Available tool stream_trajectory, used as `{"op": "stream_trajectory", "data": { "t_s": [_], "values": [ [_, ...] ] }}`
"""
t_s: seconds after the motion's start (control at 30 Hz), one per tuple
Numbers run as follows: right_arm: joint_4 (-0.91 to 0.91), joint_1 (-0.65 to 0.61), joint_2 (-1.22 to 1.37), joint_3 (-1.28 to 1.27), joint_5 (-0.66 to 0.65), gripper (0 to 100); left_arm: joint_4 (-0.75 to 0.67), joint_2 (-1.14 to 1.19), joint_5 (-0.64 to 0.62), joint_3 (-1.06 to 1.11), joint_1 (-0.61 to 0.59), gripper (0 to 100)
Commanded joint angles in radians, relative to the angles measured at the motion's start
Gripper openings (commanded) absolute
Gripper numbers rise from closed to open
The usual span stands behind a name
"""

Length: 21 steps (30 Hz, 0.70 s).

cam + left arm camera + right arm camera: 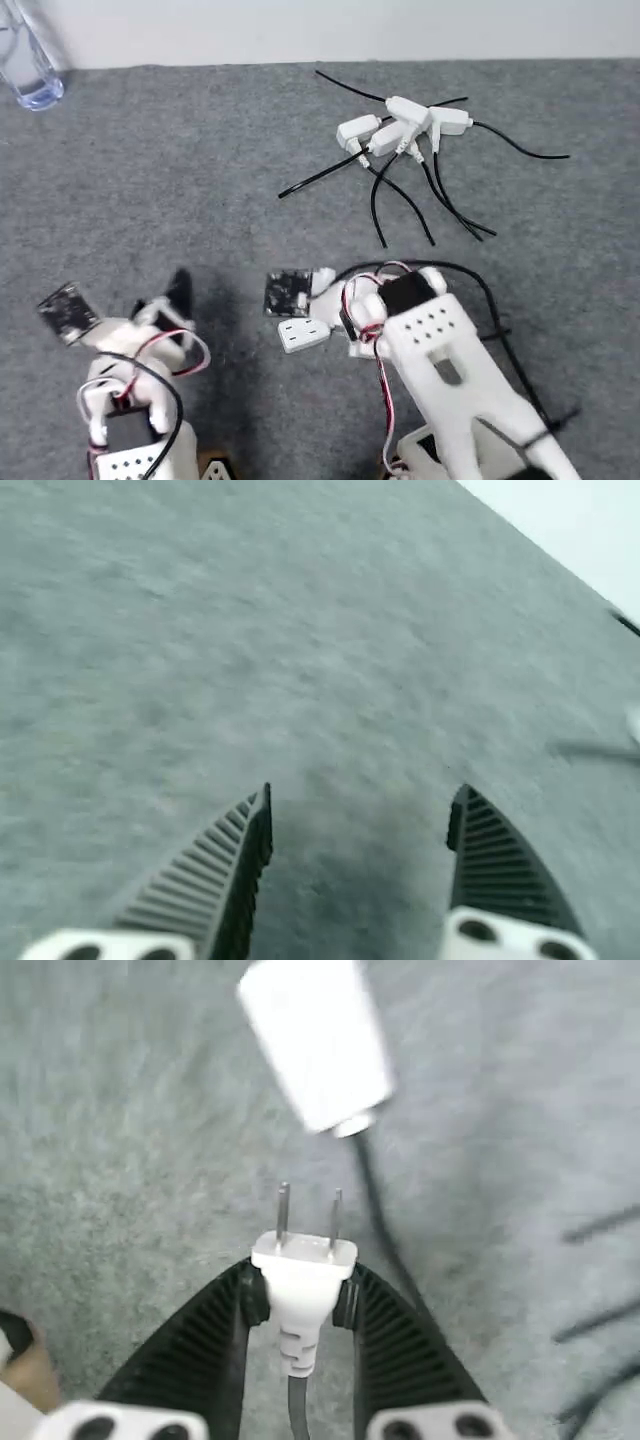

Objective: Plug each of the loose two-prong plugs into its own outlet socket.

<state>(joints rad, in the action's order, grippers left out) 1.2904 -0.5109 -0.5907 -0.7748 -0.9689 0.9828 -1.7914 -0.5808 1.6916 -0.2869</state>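
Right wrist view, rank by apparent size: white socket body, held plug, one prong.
1. white socket body
2. two-prong plug, clamped in the right gripper. It sits nearer the camera, so its true size against the socket is unsure.
3. one prong, clearly smallest

High camera: fixed overhead, looking down on grey desk [150, 200], arms at lower edge of frame. Left wrist camera: low, close, facing out between its fingers [225, 870]. Right wrist camera: close behind its fingers [215, 1330], aimed at white block [315, 1040]. The same block [303, 333] sits lower centre in the high view.
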Motion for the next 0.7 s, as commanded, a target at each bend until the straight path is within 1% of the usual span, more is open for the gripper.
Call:
{"op": "stream_trajectory", "data": {
  "t_s": [0.0,0.07,0.13,0.23,0.37,0.5,0.57,0.67],
  "values": [
    [0.07,-0.064,-0.096,0.124,0.126,0.8,-0.026,-0.009,-0.127,-0.008,0.316,27],
    [0.079,-0.081,-0.101,0.153,0.176,0.8,-0.072,-0.009,-0.17,-0.008,0.428,27],
    [0.084,-0.081,-0.09,0.175,0.204,0.8,-0.123,-0.009,-0.199,-0.008,0.489,27],
    [0.085,-0.079,-0.067,0.19,0.213,0.8,-0.149,-0.009,-0.226,-0.008,0.503,27],
    [0.065,-0.094,-0.036,0.199,0.215,0.8,-0.146,-0.009,-0.226,-0.008,0.508,27],
    [0.038,-0.101,0.024,0.25,0.25,0.8,-0.152,-0.009,-0.227,-0.008,0.512,27],
    [0.039,-0.105,0.064,0.293,0.253,0.8,-0.149,-0.009,-0.227,-0.008,0.542,27],
    [0.056,-0.174,0.117,0.362,0.276,0.8,-0.146,-0.009,-0.226,-0.008,0.58,27]
  ]
}}
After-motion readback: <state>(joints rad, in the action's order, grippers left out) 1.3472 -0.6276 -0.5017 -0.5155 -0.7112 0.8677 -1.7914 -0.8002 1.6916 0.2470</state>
